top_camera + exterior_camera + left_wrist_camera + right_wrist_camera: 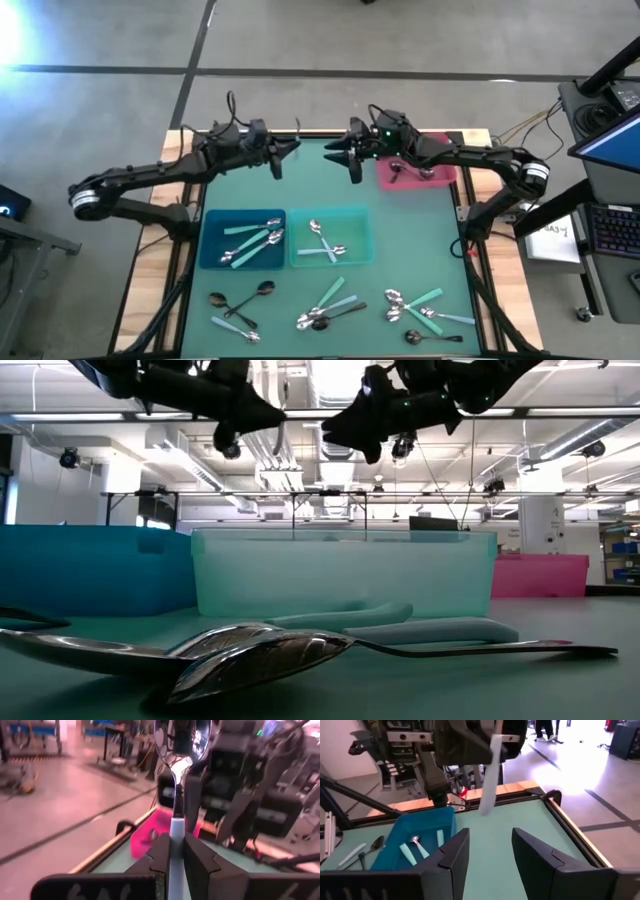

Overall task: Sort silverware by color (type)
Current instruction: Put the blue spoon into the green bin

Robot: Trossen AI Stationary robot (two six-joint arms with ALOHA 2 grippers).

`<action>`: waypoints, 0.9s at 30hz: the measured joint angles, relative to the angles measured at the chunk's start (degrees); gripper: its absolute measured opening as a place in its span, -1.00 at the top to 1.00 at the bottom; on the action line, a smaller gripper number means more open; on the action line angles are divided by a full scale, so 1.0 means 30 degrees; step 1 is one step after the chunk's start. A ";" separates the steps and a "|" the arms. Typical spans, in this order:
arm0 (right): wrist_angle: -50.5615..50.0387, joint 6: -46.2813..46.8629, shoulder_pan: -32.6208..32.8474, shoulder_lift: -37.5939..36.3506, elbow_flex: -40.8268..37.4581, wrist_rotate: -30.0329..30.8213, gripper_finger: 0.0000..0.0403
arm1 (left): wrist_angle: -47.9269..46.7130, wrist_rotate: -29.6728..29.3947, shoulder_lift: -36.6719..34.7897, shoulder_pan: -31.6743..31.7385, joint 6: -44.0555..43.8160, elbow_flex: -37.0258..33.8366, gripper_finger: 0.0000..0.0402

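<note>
Step in hand: the left gripper [175, 852] is up in the air over the far middle of the mat, fingers shut tight on the pale handle of a light-blue-handled spoon [176, 750], bowl pointing away from the wrist. The right gripper [489, 852] faces it from close by, fingers part open with nothing between them. This reads as a hand-over between the arms, or a carry just ahead of a drop.

Held spoon from the other side: in the right wrist view the pale handle [488, 775] hangs down out of the left gripper, just beyond the open right fingers and not touching them.

Bins: blue bin [241, 240] near left with teal-handled spoons in it; teal bin [331, 238] beside it with light-blue-handled spoons; pink bin [416, 170] far right, under the right arm, with dark spoons.

Still unsorted: loose spoons [330, 305] in three clusters along the near edge of the mat, silver, teal-handled and dark together.

Next move calls for: if it is a hand-over, the right fingers must come around the handle and close before the left lets go; otherwise the left carries the spoon to its bin.

Hard to make out: from above, the held spoon is barely visible. The low view cuts both grippers off at the top, and a near spoon [250, 655] fills the foreground. The count in each bin cannot be told.
</note>
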 joint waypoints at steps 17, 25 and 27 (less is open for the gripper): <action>0.0795 -0.0221 0.0311 0.1526 0.1401 0.0043 0.31 | 0.6762 0.1551 0.3149 -0.0386 -0.0610 0.0029 0.92; 0.0916 -0.0258 0.0318 0.2231 0.2089 -0.0047 0.31 | 0.7157 0.1799 0.3415 -0.0646 -0.0561 0.0029 0.92; 0.0957 -0.0294 0.0318 0.2393 0.2291 -0.0044 0.31 | 0.7319 0.1792 0.3525 -0.0646 -0.0560 0.0029 0.92</action>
